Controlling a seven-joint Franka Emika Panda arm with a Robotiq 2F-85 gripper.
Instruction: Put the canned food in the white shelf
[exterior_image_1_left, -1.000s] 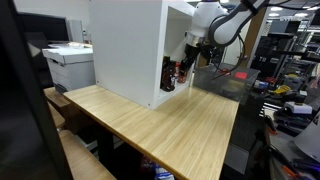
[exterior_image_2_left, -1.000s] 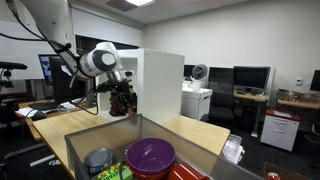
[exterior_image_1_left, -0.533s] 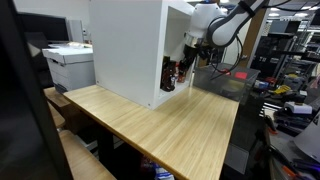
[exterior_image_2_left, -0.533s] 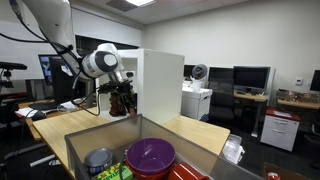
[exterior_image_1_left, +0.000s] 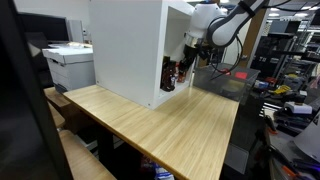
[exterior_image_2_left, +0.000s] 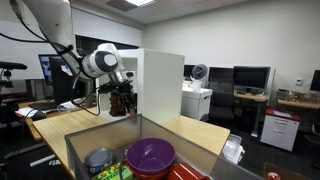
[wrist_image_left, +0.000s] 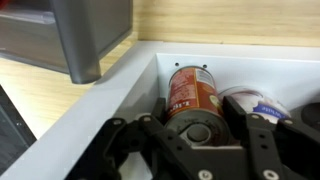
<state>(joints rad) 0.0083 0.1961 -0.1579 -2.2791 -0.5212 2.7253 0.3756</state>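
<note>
The canned food (wrist_image_left: 192, 92), with an orange-red label, lies lengthwise between my fingers in the wrist view. My gripper (wrist_image_left: 196, 112) is shut on it, one finger (wrist_image_left: 150, 122) on each side. The can sits inside the white shelf (wrist_image_left: 112, 98), close to its open front edge. In both exterior views the gripper (exterior_image_1_left: 183, 68) (exterior_image_2_left: 122, 100) reaches into the open face of the white shelf (exterior_image_1_left: 125, 45) (exterior_image_2_left: 160, 80), which stands on the wooden table (exterior_image_1_left: 170, 130). The can itself is mostly hidden there by the gripper.
A second can with a white and blue label (wrist_image_left: 262, 103) lies in the shelf just right of the held one. A white box (exterior_image_1_left: 70, 65) (exterior_image_2_left: 197, 100) stands beyond the shelf. A clear bin with a purple bowl (exterior_image_2_left: 150, 158) sits at the near table end.
</note>
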